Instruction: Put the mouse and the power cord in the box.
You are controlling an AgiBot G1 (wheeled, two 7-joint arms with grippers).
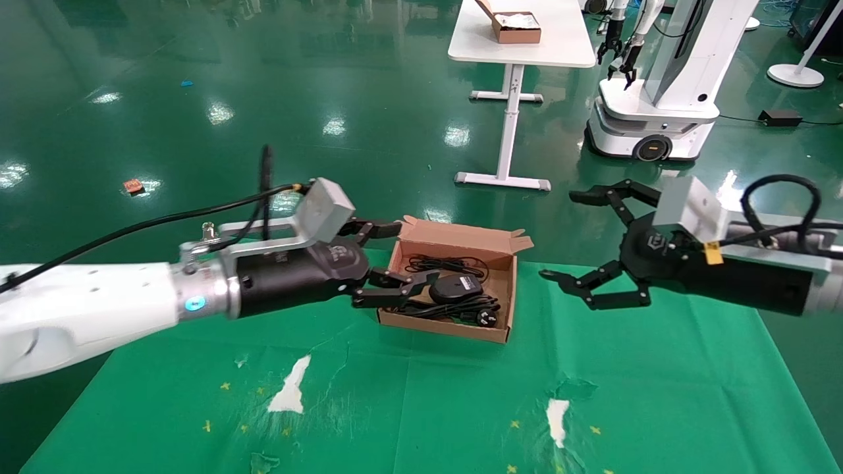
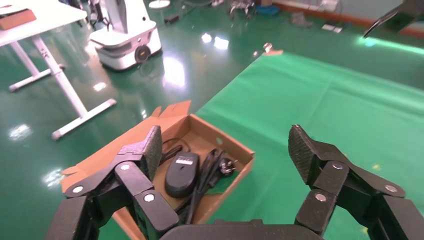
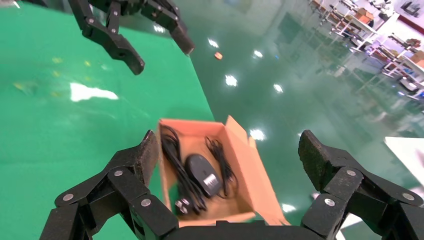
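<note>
The left end effector hovered just beside the left end of the shallow brown cardboard box, its black fingers spread wide and holding nothing. In the left wrist view the same end effector framed the box from above, with one finger over the box's near corner.

The box stood on the green-covered worktop, near its far edge, with its short flaps raised along the far long side. Inside it lay the small black oval mouse with its pale grey label facing up, roughly in the middle, and its thin black cable coiled toward the far wall. The thick black power cord lay bundled along the near side of the mouse, touching it, with its chunky pronged plug near the box's right front corner. The right wrist view showed the mouse between the power cord and the thinner cable.

The right end effector hung to the right of the box, well apart from it, fingers splayed wide and empty.

Beyond the worktop, on the glossy green floor, stood a white table carrying a smaller brown box, and a white wheeled robot.
</note>
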